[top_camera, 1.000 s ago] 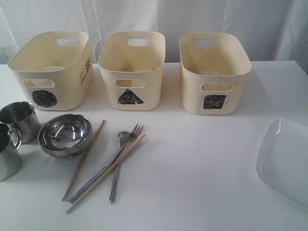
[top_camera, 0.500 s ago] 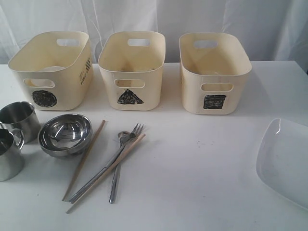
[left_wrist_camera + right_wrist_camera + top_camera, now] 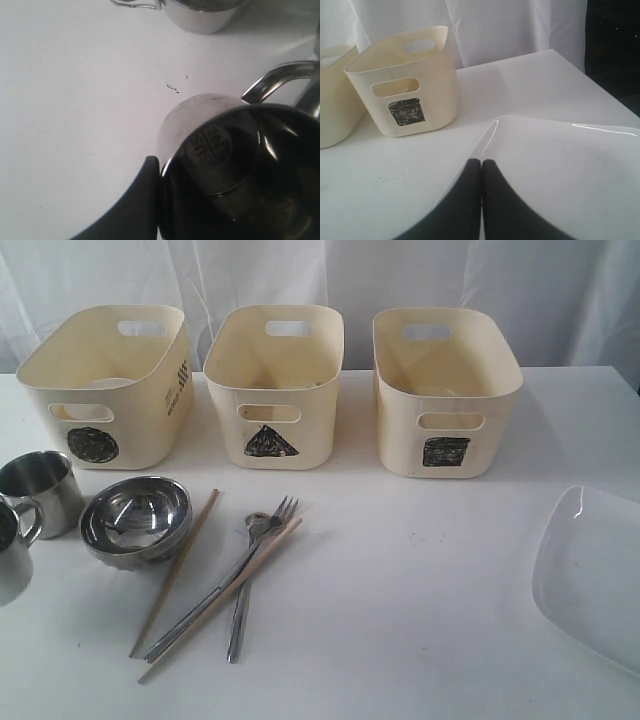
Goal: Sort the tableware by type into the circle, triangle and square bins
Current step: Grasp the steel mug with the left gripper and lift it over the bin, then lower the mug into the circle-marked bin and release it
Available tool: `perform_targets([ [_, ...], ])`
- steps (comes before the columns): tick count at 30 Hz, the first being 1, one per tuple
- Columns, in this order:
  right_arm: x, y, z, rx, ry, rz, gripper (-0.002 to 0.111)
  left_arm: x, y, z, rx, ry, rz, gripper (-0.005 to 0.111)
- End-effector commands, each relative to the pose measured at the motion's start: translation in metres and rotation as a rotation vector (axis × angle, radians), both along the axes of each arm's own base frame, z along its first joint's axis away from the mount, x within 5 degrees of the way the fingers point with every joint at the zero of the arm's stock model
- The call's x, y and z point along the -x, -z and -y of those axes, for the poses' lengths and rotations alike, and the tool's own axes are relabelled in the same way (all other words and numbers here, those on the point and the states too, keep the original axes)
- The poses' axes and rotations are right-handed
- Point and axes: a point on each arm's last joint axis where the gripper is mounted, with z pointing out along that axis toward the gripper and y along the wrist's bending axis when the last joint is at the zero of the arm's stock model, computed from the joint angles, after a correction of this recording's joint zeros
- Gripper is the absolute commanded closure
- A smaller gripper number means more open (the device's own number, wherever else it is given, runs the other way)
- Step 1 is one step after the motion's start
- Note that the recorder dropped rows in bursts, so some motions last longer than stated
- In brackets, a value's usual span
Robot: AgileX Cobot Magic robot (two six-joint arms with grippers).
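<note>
The steel mug (image 3: 10,570), clamped at its rim by the left tool (image 3: 161,175), is shown displaced toward the left edge of the worktop (image 3: 420,600) since a second ago, so sorting is judged begun; the right tool (image 3: 481,190) is seen closed.

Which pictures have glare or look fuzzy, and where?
Exterior view: soft, even light, bright reflections inside the steel bowl. Left wrist view: the mug sits close, dark inside and soft. Right wrist view: glare streaks on the rim of the white plate; the right claw is out of focus.
</note>
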Motion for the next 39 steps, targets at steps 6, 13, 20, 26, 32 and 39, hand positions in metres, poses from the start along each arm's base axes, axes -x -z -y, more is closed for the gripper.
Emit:
perform_targets([
  [6,0.0,-0.002,0.0,0.007,-0.008,0.008,0.108,0.013,-0.059,0.008,0.115,-0.018,0.317,0.107],
  [13,0.0,-0.002,0.0,0.007,-0.008,0.008,0.108,-0.051,-0.102,0.013,0.27,-0.083,0.659,0.107],
  [20,0.0,-0.002,0.0,0.007,-0.008,0.008,0.108,-0.133,-0.096,0.014,0.262,-0.075,0.702,0.107],
  [26,0.0,-0.002,0.0,0.007,-0.008,0.008,0.108,-0.182,-0.064,0.021,0.257,-0.065,0.703,0.107],
  [32,0.0,-0.002,0.0,0.007,-0.008,0.008,0.108,-0.21,-0.048,0.021,0.242,-0.074,0.818,0.107],
  [39,0.0,-0.002,0.0,0.007,-0.008,0.008,0.108,-0.228,-0.023,0.029,0.239,-0.065,0.823,0.107],
])
